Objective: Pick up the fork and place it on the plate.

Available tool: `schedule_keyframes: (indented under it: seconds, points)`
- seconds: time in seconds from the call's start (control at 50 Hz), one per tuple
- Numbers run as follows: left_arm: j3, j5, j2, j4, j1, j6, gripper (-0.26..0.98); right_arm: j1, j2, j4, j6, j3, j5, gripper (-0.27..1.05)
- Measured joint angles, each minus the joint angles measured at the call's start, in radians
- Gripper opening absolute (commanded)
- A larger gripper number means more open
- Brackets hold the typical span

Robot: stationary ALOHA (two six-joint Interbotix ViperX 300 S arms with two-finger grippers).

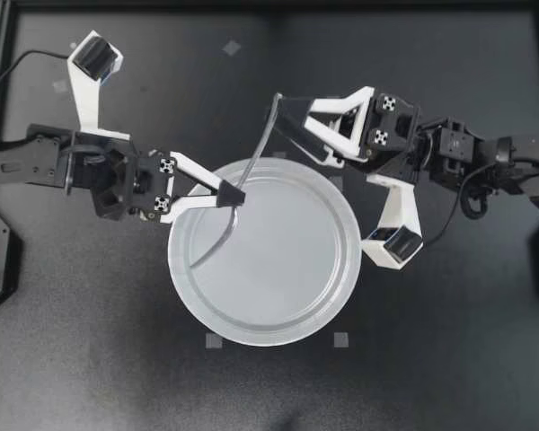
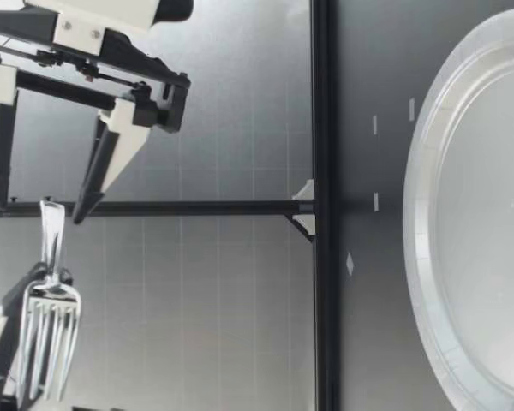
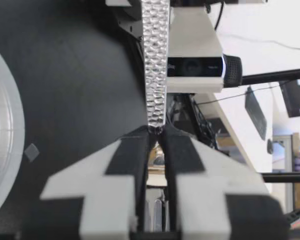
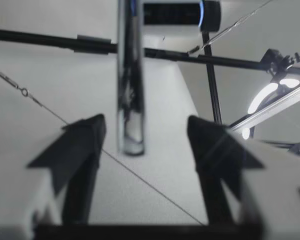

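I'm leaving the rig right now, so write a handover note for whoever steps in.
Left gripper: shut on the fork, holding it in the air, tines over the plate.
Right gripper: open, the handle's end between its fingers, not touched.
Done: fork is off the table.
Left: pass it to the right gripper, lower it onto the plate and let go.

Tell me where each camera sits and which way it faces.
Top: above the table, facing straight down on plate and fork; left gripper and right gripper show.
Low: table height, facing across the plate; right gripper and raised fork show.
Left wrist: behind the left gripper, facing along its fingers shut on the fork.
Right wrist: behind the right gripper, facing along open fingers flanking the fork's handle.
Shared: all four show the fork.
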Motion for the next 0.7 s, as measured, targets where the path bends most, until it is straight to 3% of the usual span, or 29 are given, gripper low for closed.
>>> schedule_keyframes:
  seconds: [0.38,0.7]
  points:
    - [0.0,0.002,0.008,0.0,-0.003,0.002,-0.01,0.0,0.048,0.0,-0.008,-0.015,0.012,0.12]
    - [0.014,-0.012,0.006,0.018,-0.003,0.114,0.02,0.0,0.066,0.0,-0.008,-0.029,0.028,0.07]
